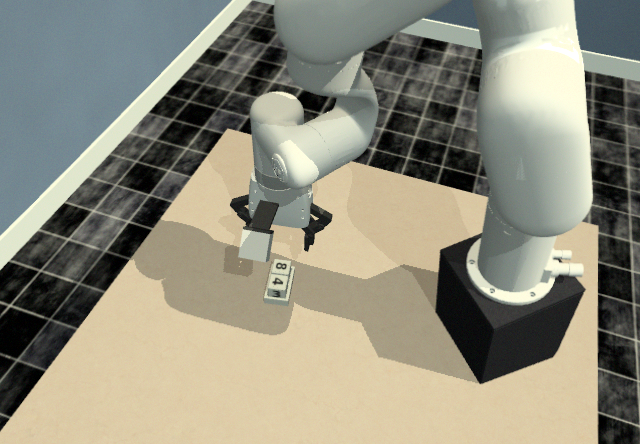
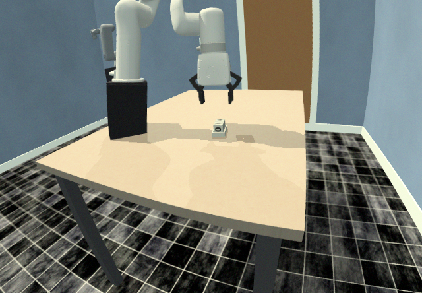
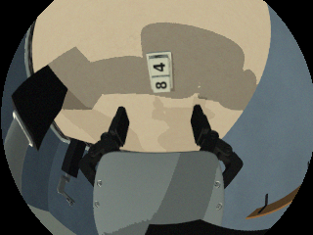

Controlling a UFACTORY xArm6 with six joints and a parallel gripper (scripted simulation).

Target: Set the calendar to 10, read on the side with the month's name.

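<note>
A small white tray (image 1: pixel 277 302) (image 2: pixel 217 135) stands flat on the table. Two white cubes sit side by side in it. One cube (image 1: pixel 280 265) (image 3: pixel 160 84) has an 8 on top, and the other cube (image 1: pixel 278 280) (image 3: pixel 159 67) has a 4 on top. Both top digits lie sideways in the top view. The 4 cube's end face shows a sideways digit like a 3. An end face in the exterior view shows a sideways 0. No month's name is readable. My gripper (image 2: pixel 216 102) (image 3: pixel 158 113) is open and empty, high above the table near the 8 cube's end.
The black base block (image 1: pixel 516 330) (image 2: pixel 127 109) of the arm stands on the table (image 1: pixel 206 377) (image 2: pixel 238 187), to the right of the tray in the top view. The wrist camera block (image 1: pixel 255 244) hides one finger there. The arm's shadow covers the tray.
</note>
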